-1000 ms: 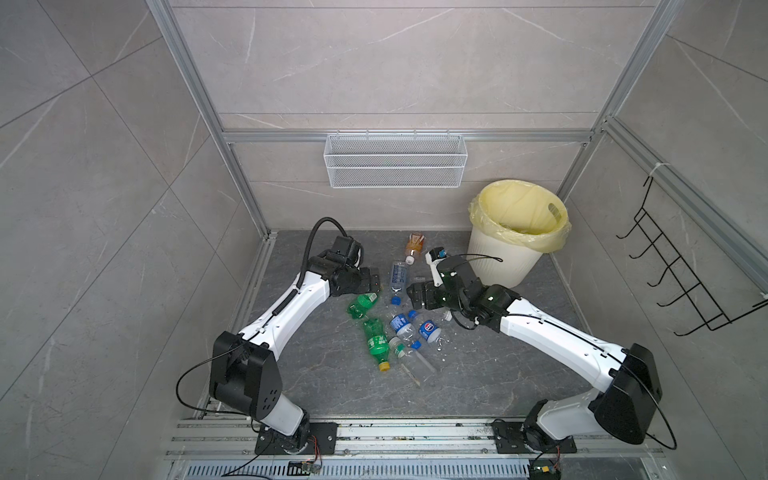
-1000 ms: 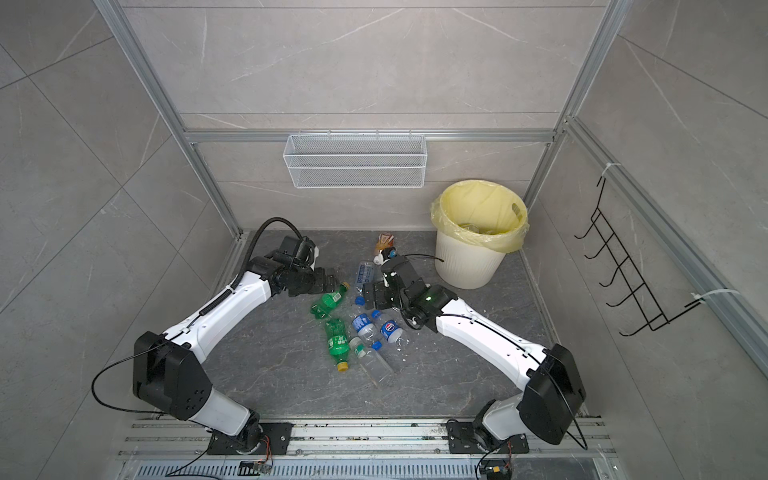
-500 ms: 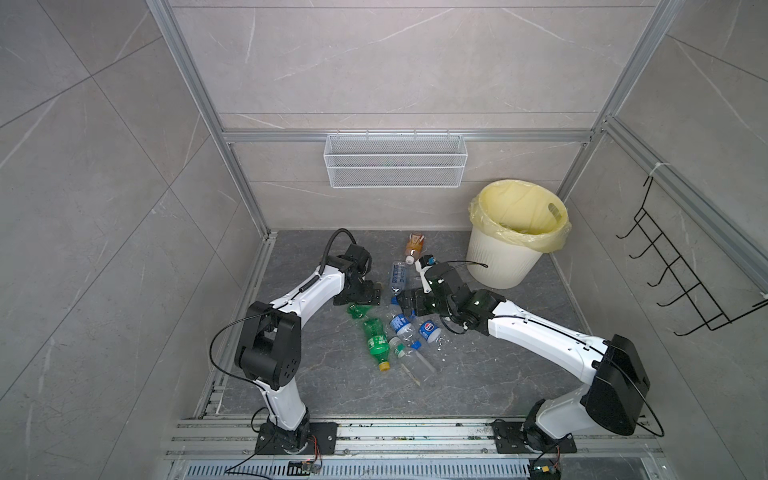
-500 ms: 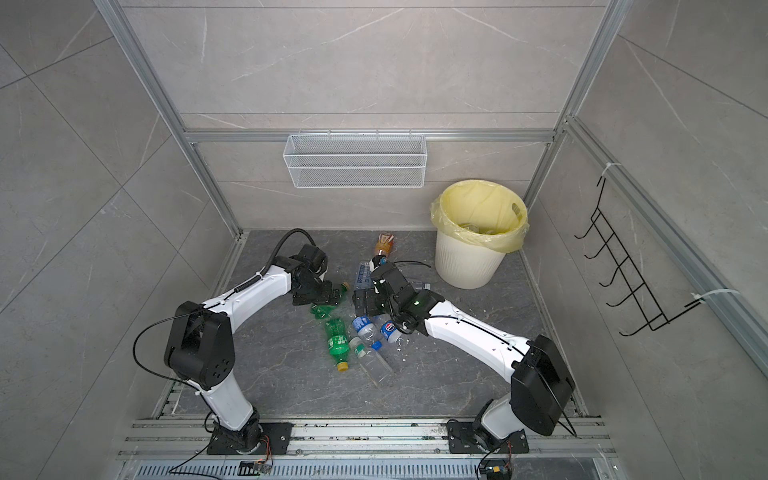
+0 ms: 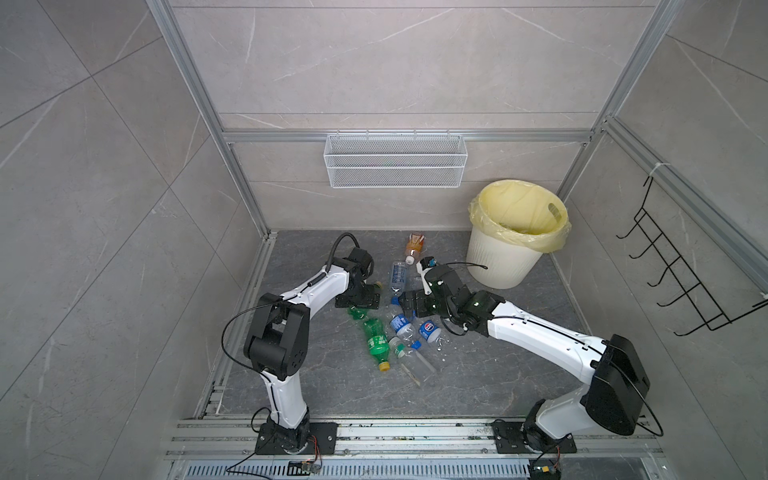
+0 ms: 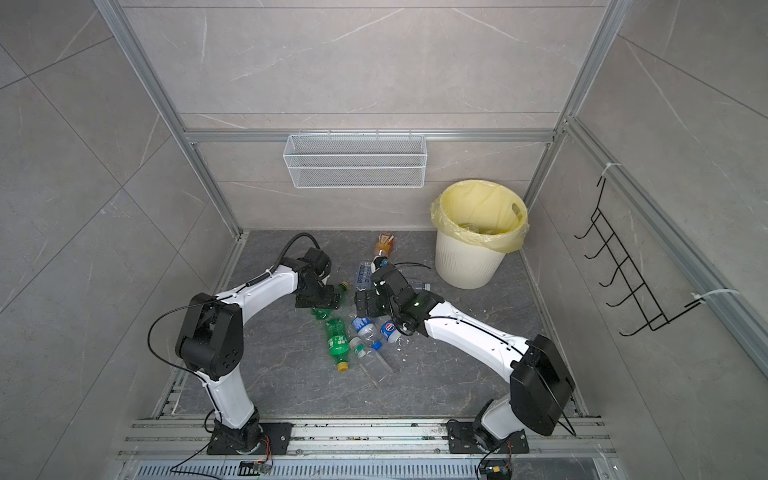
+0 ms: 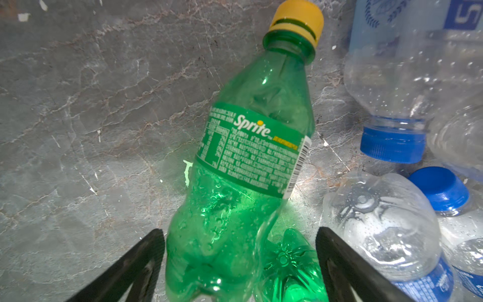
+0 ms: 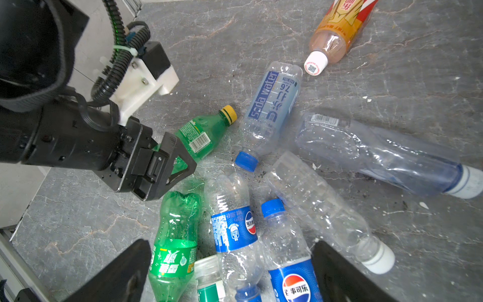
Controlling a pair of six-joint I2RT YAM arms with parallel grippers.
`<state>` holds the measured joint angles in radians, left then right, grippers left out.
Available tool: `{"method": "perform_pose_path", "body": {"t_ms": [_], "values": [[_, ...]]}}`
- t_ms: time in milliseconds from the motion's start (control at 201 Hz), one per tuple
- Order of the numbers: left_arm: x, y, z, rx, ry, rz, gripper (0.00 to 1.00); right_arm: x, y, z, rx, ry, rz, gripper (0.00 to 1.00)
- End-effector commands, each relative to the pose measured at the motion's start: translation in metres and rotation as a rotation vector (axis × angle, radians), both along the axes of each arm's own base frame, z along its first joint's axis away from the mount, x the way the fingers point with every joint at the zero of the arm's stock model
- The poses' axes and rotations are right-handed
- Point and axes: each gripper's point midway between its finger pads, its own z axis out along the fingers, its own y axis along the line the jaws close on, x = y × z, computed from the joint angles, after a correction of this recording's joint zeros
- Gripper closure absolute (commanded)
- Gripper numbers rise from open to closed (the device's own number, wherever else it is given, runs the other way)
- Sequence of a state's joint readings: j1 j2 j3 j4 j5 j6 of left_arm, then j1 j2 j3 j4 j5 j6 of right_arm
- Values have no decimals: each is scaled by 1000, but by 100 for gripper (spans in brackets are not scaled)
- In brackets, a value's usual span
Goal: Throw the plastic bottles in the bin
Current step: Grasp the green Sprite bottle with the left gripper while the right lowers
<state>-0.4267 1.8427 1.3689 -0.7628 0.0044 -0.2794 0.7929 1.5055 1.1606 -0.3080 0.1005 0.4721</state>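
Evidently unfinished: about nine plastic bottles point(image 5: 401, 324) lie mid-frame on the dark stone surface point(image 5: 498, 374). The cream ribbed bin with yellow liner point(image 6: 469, 262), right of centre, shows a few clear shapes inside. Left hand point(image 7: 240, 234) released, astride the green yellow-capped bottle point(image 7: 243, 162); right hand point(image 8: 231, 245) released, empty.

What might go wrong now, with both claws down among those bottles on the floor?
1. The left gripper straddles the Sprite bottle, but a second green bottle sits in the same gap; closing may pinch both or let one slip out.
2. The right gripper hangs open close beside it over the same pile; they might collide.
3. The bin stands far right, so the left gripper would likely have to cross the right one's space.
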Motion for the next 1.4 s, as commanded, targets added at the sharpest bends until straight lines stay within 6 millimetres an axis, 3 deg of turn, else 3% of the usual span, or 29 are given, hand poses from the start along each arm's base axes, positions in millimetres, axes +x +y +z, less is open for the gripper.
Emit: {"method": "perform_pose_path", "body": {"t_ms": [0,458,578,682,1056,1394], "values": [[3,-1,-1,1,9,-17,8,0,2,2,21,-8,-8,0],[3,-1,-14,20,55,1,14,-2,1,-7,24,10,-15,0],[2,-1,-15,19,58,1,18,-2,1,-9,26,14,-17,0],[2,-3,-15,10,61,-2,28,-2,1,-10,26,17,-18,1],[2,-3,-15,11,65,-2,39,-2,2,-12,34,26,-30,1],[9,-6,11,-43,-29,0,46,-2,1,-8,33,31,-32,0]]}}
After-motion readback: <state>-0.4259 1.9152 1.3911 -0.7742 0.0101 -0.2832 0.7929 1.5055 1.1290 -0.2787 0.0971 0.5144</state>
